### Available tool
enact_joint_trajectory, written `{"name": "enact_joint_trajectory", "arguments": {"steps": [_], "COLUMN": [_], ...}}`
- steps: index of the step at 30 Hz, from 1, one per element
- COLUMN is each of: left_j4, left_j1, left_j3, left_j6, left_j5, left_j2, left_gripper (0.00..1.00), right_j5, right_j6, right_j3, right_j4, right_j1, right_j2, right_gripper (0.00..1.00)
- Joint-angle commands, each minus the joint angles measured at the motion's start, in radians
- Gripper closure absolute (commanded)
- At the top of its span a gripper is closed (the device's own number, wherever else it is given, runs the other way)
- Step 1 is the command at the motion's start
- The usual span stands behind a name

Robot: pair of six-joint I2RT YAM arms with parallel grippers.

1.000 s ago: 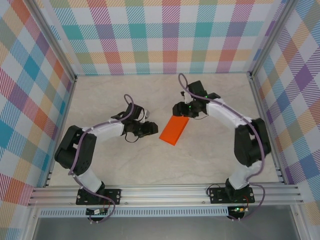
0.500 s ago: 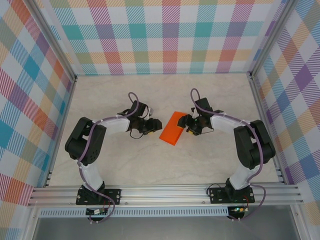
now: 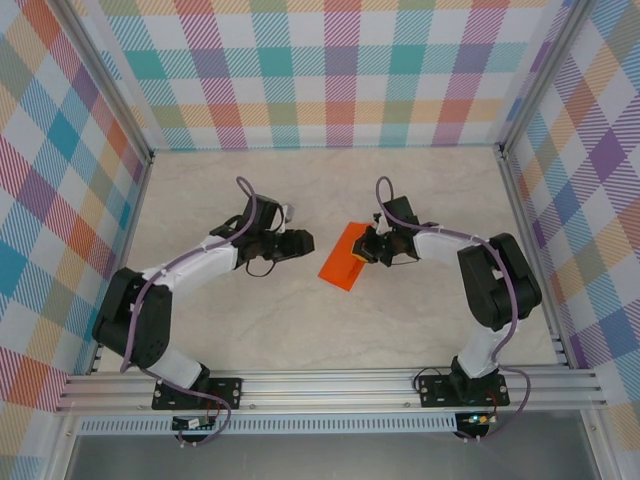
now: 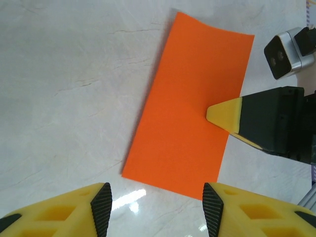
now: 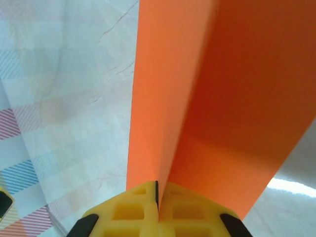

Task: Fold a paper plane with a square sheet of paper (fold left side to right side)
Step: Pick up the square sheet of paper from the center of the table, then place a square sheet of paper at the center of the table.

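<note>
The orange sheet of paper (image 3: 340, 262) lies on the table as a long rectangle, about twice as long as it is wide. My right gripper (image 3: 367, 248) is shut on its right long edge. In the right wrist view the paper (image 5: 232, 84) runs out from the closed right gripper (image 5: 158, 191) in two layers, and the nearer layer stands up a little. My left gripper (image 3: 304, 241) is open just left of the sheet and not touching it. In the left wrist view, the open left gripper (image 4: 157, 203) frames the paper's (image 4: 190, 133) near short edge, with a right fingertip (image 4: 223, 115) resting on the sheet.
The pale marble tabletop (image 3: 220, 320) is bare around the paper. Plaid walls (image 3: 330, 70) close off the back and both sides. An aluminium rail (image 3: 330, 385) runs along the near edge by the arm bases.
My right gripper has come down from behind the paper to its right edge and shut on it. The left gripper has moved slightly toward the back and stays open beside the sheet.
</note>
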Motion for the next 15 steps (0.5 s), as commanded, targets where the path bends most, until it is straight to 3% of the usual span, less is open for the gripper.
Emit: {"name": "enact_joint_trajectory", "arguments": {"steps": [1,8,15], "left_j4": [-0.127,-0.238,-0.248], "left_j1": [0.000,0.001,0.001], "left_j3": [-0.020,-0.029,-0.033], "left_j6": [0.056,0.103,0.110], "left_j5": [-0.084,-0.173,-0.178], "left_j2": [-0.114,-0.279,-0.304], "left_gripper": [0.45,0.43,0.42], "right_j5": [-0.094,-0.234,-0.304], "right_j6": [-0.132,-0.376,-0.392], "right_j3": [0.022,0.119,0.174], "right_j4": [-0.098,-0.461,-0.526], "right_j1": [-0.001,-0.025,-0.020], "right_j2": [-0.114,-0.223,-0.129], "right_gripper": [1.00,1.00,1.00]}}
